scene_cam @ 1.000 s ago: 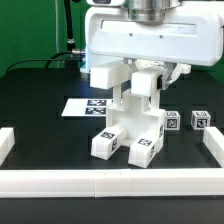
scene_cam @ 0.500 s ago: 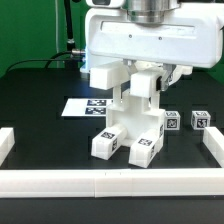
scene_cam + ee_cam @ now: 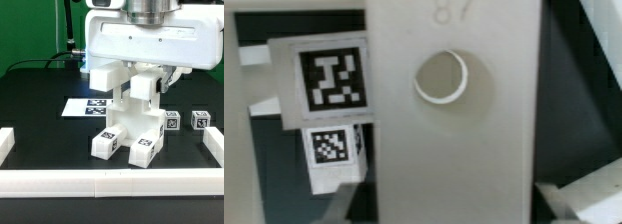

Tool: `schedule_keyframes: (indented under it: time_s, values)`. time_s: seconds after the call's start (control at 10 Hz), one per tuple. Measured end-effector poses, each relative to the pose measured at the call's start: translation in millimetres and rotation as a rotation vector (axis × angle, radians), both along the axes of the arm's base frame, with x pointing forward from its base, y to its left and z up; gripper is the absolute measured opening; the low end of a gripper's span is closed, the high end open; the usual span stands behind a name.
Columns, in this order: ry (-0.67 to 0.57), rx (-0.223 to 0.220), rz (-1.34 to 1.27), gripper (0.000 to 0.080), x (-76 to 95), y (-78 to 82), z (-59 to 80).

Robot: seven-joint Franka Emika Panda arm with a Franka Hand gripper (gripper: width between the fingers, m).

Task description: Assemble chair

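The partly joined chair point(image 3: 128, 118) stands in the middle of the black table. It is made of white blocky parts, and its two lower ends carry tags point(image 3: 145, 150). My gripper point(image 3: 140, 72) comes down on it from above, under the big white hand. In the wrist view a flat white chair panel point(image 3: 455, 120) with a round hole point(image 3: 441, 77) fills the space between my fingers point(image 3: 349, 205). Both fingers press against its sides, so the gripper point(image 3: 455, 208) is shut on it. Tagged chair parts point(image 3: 335, 78) show beyond the panel.
Two small tagged white blocks point(image 3: 172, 121) point(image 3: 200, 120) lie at the exterior view's right. The marker board point(image 3: 80, 106) lies flat behind the chair at the left. A low white border rail point(image 3: 110, 181) runs along the front, with side pieces at left point(image 3: 6, 142) and right point(image 3: 214, 146).
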State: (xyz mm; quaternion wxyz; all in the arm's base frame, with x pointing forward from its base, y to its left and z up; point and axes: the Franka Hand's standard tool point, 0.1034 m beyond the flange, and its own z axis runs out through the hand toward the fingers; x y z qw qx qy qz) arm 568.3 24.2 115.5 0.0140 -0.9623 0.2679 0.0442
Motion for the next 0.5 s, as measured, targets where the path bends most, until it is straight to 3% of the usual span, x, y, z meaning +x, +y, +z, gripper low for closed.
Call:
schedule_keyframes:
  time_s: [0.5]
  values:
    - [-0.065,-0.012,0.006,0.0284,0.8,3.5,1.9]
